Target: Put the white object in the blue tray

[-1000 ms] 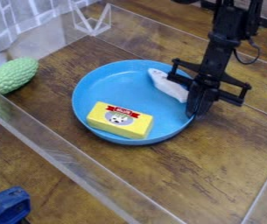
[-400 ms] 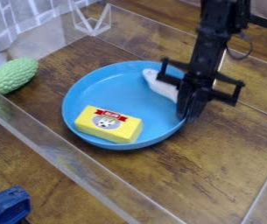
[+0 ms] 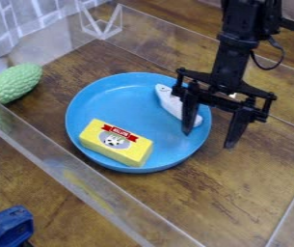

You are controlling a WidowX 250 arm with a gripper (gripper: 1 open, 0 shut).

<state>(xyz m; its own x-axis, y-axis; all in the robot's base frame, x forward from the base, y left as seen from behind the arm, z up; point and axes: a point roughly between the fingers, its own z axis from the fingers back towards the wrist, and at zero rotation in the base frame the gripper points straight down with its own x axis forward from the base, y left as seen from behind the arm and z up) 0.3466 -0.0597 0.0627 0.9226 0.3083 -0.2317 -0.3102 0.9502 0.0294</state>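
Observation:
The blue tray [image 3: 111,108] rests on the wooden table, left of centre. Against its right inner rim lies the white object [image 3: 173,100], partly hidden behind my gripper's left finger. A yellow box with a red label [image 3: 116,143] sits in the tray's front half. My gripper [image 3: 211,124] hangs over the tray's right edge with its dark fingers spread apart, open, holding nothing; the left fingertip [image 3: 193,120] is just beside the white object, the right one [image 3: 230,134] is outside the rim.
A green bumpy object [image 3: 14,82] lies at the far left by a clear plastic wall [image 3: 72,164] that fences the table's front. A blue thing [image 3: 5,230] shows at the bottom left corner. A clear stand [image 3: 100,21] sits at the back.
The gripper has gone from shut to open, its fingers spreading wide, and the white object now lies free in the tray. The tray has slid slightly left and toward the front.

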